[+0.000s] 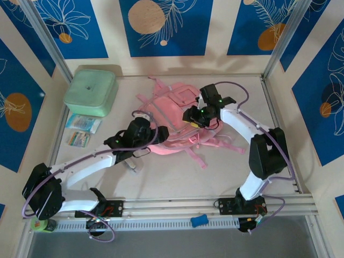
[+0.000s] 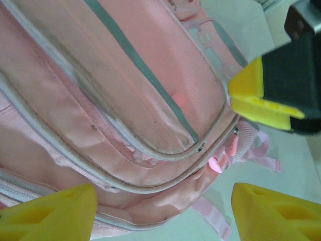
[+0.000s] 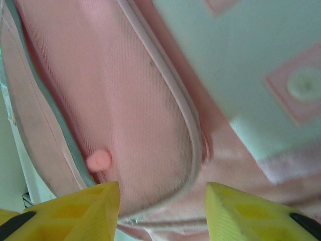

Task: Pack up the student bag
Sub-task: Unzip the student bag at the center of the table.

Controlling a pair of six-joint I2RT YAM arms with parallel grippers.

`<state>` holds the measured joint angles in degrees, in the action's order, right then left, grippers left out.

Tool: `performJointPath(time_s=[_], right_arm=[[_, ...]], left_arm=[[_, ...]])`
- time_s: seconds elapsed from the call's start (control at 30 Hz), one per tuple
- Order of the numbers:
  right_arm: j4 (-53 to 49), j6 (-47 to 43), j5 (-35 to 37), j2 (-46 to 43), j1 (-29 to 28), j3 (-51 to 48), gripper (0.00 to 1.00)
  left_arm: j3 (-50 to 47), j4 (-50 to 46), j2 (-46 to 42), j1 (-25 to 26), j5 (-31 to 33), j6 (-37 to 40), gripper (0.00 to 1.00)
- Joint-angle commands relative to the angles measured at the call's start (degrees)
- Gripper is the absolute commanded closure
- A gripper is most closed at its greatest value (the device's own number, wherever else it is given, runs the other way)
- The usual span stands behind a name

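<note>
The student bag lies flat in the middle of the table, pink with grey-blue trim and loose straps. My left gripper is at its near-left edge. In the left wrist view its jaws stand open, with the bag's piped rim between the yellow fingertips and unclamped. My right gripper hovers over the bag's right side. In the right wrist view it is open close above a rounded mesh pocket that has a small pink tab.
A mint-green square box stands at the back left, with two small flat packets in front of it. Pink straps trail toward the right arm. A blue object lies on the front rail.
</note>
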<state>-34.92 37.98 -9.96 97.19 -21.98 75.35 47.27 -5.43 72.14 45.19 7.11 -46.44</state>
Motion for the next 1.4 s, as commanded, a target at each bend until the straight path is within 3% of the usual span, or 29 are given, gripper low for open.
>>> performJointPath(time_s=[0.0,0.27,0.43,0.57,0.77,0.93,1.17,1.37], right_arm=[[-1.7,-0.9,-0.9,2.8,0.6,2.9,0.54],[-1.3,-1.6,-0.1,6.8,0.5,6.5,0.6],[1.3,1.1,-2.5,6.9,0.7,5.2,0.82],[3.5,3.4,-2.2,5.2,-0.3,2.5,0.99],[12.5,14.4,-2.7,-0.3,-4.1,-6.3,1.0],[18.9,21.6,-1.5,-1.8,-7.6,-8.4,1.0],[17.8,22.8,0.8,-3.1,-7.3,-6.6,1.0],[17.5,23.8,1.3,-3.2,-7.3,-6.6,1.0]], left_arm=[[0.0,-0.3,2.1,2.8,7.0,1.3,0.26],[5.8,-4.4,9.4,7.7,13.2,0.5,0.09],[8.7,-5.2,14.6,7.5,14.8,0.6,0.0],[9.5,-1.8,16.3,6.0,14.9,6.5,0.0],[9.7,1.8,16.7,-1.0,6.9,15.2,0.01],[7.0,3.6,12.5,-2.5,6.4,21.2,0.0],[2.6,1.4,5.4,-1.9,7.9,13.3,0.01],[6.2,-11.8,6.3,5.4,18.5,0.4,0.01]])
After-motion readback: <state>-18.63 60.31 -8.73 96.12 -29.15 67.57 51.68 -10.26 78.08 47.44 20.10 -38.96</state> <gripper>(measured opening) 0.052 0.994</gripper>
